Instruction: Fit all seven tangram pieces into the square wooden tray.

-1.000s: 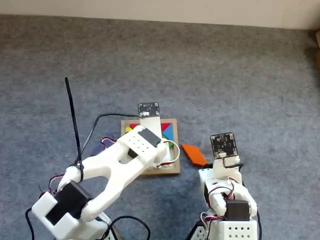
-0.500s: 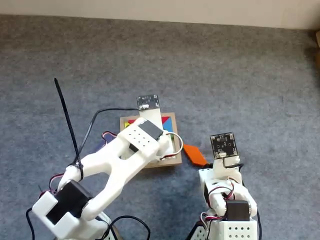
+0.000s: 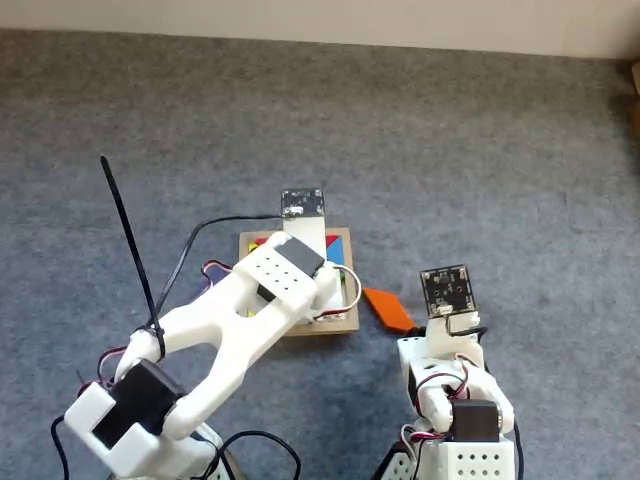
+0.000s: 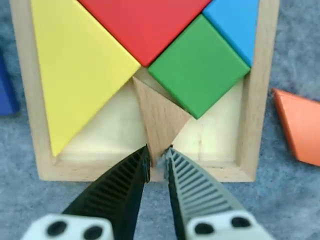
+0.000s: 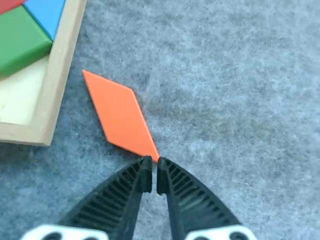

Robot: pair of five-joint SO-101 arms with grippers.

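Observation:
The square wooden tray (image 4: 257, 100) holds a yellow triangle (image 4: 75, 65), a red triangle (image 4: 145, 25), a green square (image 4: 200, 65) and a blue piece (image 4: 237, 20). A plain wood triangle (image 4: 160, 112) lies in the tray's gap, and my left gripper (image 4: 156, 160) is shut on its near corner, at the tray's near rim. In the high view the left arm covers most of the tray (image 3: 345, 322). An orange parallelogram (image 5: 120, 115) lies on the carpet right of the tray. My right gripper (image 5: 154, 175) is shut and empty, just at its near tip.
A dark blue piece (image 4: 4, 90) lies on the carpet left of the tray. Grey carpet (image 3: 480, 150) spreads all around. A black cable tie (image 3: 125, 235) sticks up from the left arm. The orange parallelogram (image 3: 387, 309) lies between the two arms.
The left arm has shifted a little toward the far side over the tray. The right arm and the orange parallelogram have not moved.

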